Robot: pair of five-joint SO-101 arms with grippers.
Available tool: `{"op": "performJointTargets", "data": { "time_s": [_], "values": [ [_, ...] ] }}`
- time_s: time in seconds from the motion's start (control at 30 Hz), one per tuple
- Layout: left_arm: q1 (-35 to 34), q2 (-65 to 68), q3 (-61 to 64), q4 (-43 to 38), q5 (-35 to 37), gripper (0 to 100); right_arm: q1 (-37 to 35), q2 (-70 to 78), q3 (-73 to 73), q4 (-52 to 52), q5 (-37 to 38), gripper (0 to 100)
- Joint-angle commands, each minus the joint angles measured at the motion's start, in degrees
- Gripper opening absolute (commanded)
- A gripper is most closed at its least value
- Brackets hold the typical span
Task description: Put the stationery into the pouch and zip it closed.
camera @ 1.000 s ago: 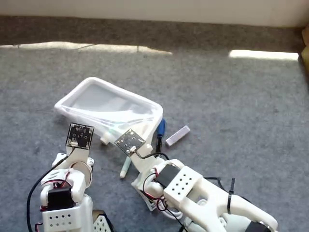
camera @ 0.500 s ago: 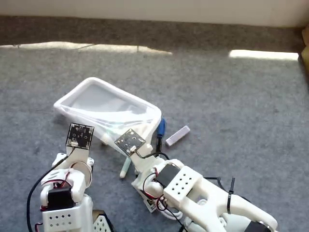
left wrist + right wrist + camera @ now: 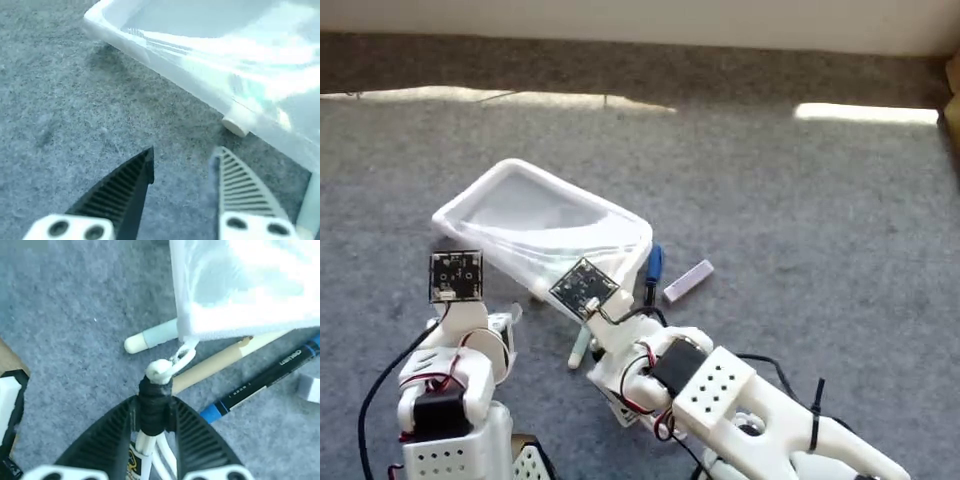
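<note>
The right claw (image 3: 153,402) is clamped on the zip pull (image 3: 153,389) at a corner of the pouch (image 3: 540,215), which lies at its 11 o'clock in the high view. The left claw (image 3: 183,155) hangs spread and empty just beside the pouch's near edge. A pen (image 3: 265,380), pencil (image 3: 220,362) and marker (image 3: 155,335) lie outside by the pull, so loading seems barely begun: next the free claw needs to hold the pouch's edge while the right one pulls the zip.

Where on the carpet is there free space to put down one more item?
Bare carpet lies right of the eraser, and beyond the pouch. It is crowded at its near edge: the blue pen, the left gripper, and the right gripper shut on the zipper pull.
</note>
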Motion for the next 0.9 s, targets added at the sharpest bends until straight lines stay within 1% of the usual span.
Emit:
{"op": "performJointTargets", "data": {
  "time_s": [0.0, 0.13, 0.27, 0.37, 0.53, 0.7, 0.87],
  "values": [
    [-0.4, -0.9, -6.0, -0.6, 6.2, 33, -0.1, -5.8, -3.7, 0.5, 1.3, 0.5],
    [-0.3, -0.9, -9.9, -0.6, 8.8, 33, -0.1, -9.5, -3.8, 0.3, 5.1, 0.5],
    [0.0, -0.9, -13.0, -0.5, 10.7, 33, -0.1, -12.5, -6.7, 0.5, 5.2, 0.5],
    [0.0, -0.9, -15.4, -0.3, 10.6, 33, 0.0, -13.8, -9.1, 0.5, 5.2, 0.5],
    [0.0, -0.9, -18.9, 3.3, 10.5, 33, 0.0, -13.8, -13.0, 0.4, 5.2, 0.5],
    [0.1, -0.9, -20.4, 3.5, 10.6, 33, 0.0, -13.1, -15.7, 0.1, 5.2, 0.5],
    [0.3, -0.9, -24.7, 4.0, 10.7, 33, 0.0, -9.5, -18.7, 0.0, 5.2, 0.5]
  ]
}}
